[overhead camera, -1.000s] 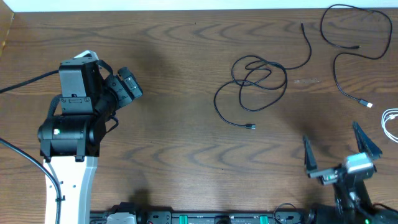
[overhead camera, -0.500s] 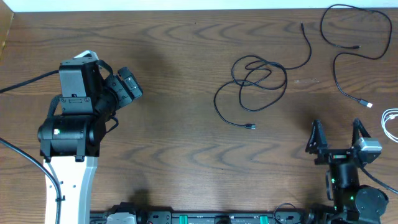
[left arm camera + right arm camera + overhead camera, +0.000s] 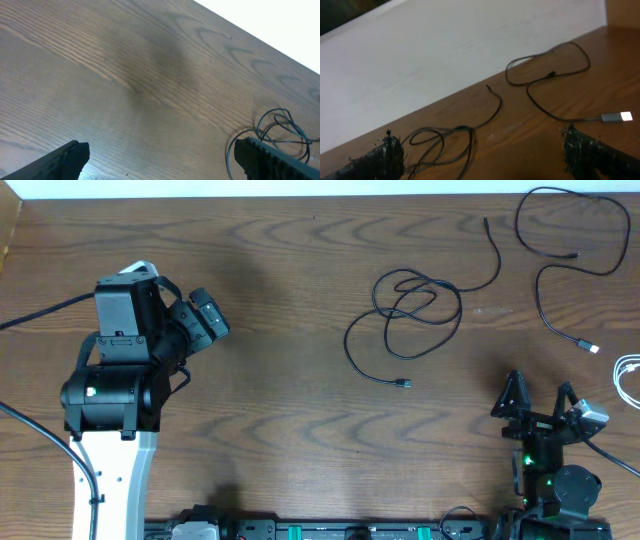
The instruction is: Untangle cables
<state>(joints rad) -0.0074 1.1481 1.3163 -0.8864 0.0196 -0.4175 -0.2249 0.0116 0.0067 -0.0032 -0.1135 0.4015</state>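
A black cable (image 3: 415, 305) lies in tangled loops at the middle right of the table, also seen in the right wrist view (image 3: 463, 128) and the left wrist view (image 3: 274, 111). A second black cable (image 3: 575, 240) curves at the far right corner and ends in a silver plug (image 3: 593, 348) (image 3: 616, 117). A white cable (image 3: 628, 375) shows at the right edge. My right gripper (image 3: 541, 402) (image 3: 487, 157) stands open near the front right, apart from all cables. My left gripper (image 3: 160, 162) is open and empty over bare wood at the left.
The left arm's body (image 3: 115, 375) takes up the left side of the table. A pale wall (image 3: 445, 45) runs behind the far table edge. The black control rail (image 3: 330, 530) lines the front edge.
The right gripper has swung round and tipped up near the front right edge, its fingers now seen closer together from above. The left arm and the cables have not moved.
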